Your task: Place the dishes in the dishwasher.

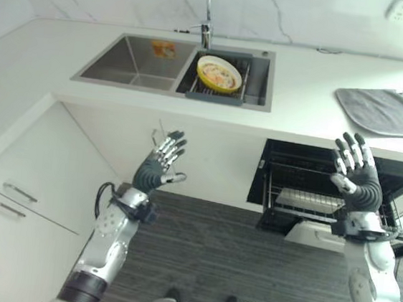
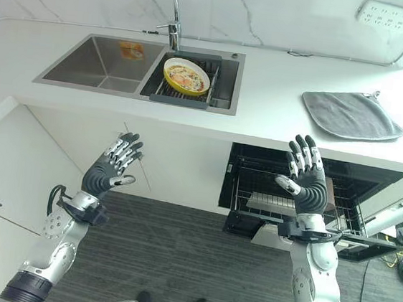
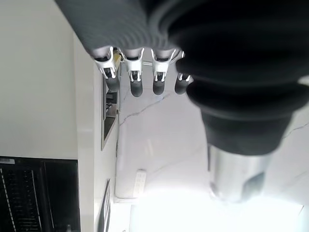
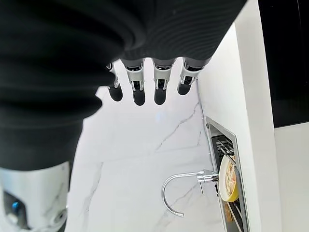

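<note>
Yellow dish (image 1: 219, 73) sat on the dark rack (image 1: 226, 92) in the right basin of the sink (image 1: 131, 61), below the faucet (image 1: 206, 22). Left hand (image 1: 159, 165) and right hand (image 1: 356, 177) were raised, fingers straight and spread, holding nothing. Dishwasher (image 1: 327, 193) stood open at right, beneath the grey mat (image 1: 384, 111).
</note>
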